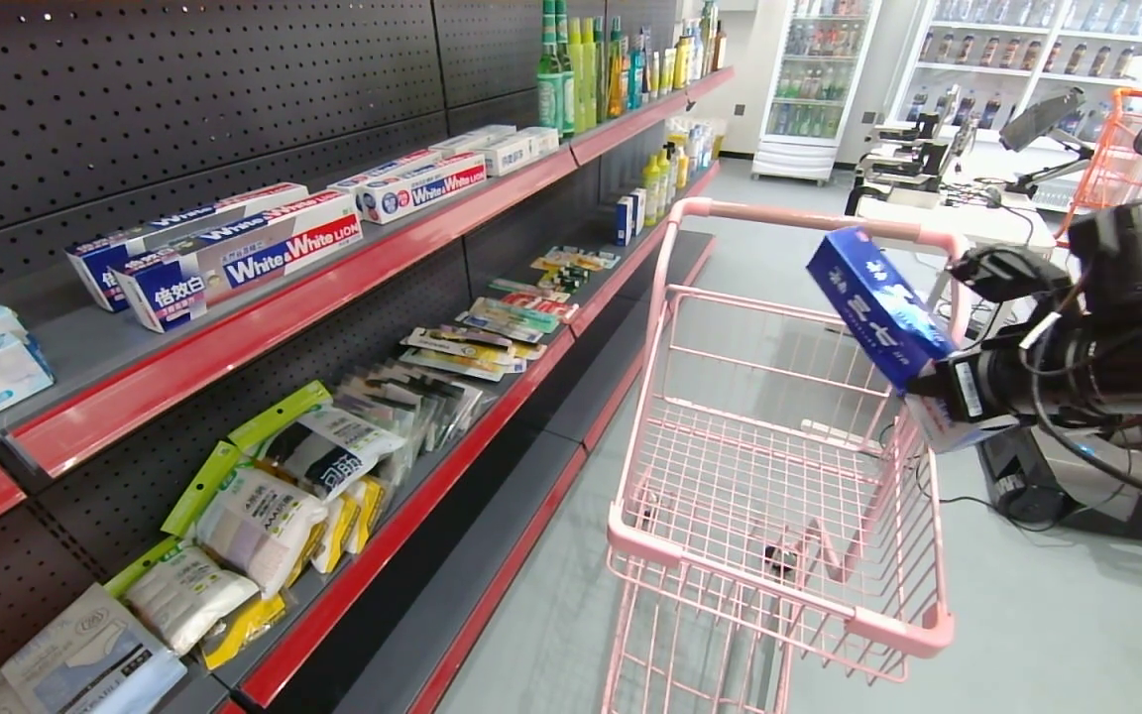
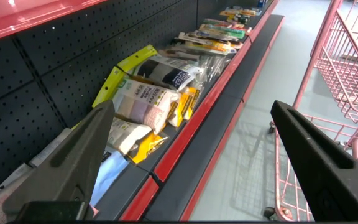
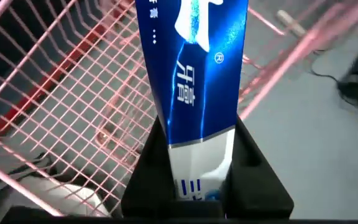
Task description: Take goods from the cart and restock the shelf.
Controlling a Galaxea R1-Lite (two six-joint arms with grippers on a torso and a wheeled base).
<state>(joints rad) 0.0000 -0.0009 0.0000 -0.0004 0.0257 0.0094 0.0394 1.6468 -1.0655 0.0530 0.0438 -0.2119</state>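
Long blue box [image 1: 878, 307] with white lettering is up in the air and tilted, its lower end pinched in the right gripper [image 1: 920, 385], over the right side of the pink wire cart [image 1: 637, 543]. The red-edged shelf [image 1: 264, 319] on the left holds white toothpaste boxes [image 1: 234, 248].

Left end effector [image 2: 192, 112] has 2 black wedge-shaped fingers [image 2: 73, 155].

Grey floor [image 1: 1077, 615], black pegboard wall [image 1: 184, 79], glass-door drinks cooler [image 1: 814, 89] at the far end.
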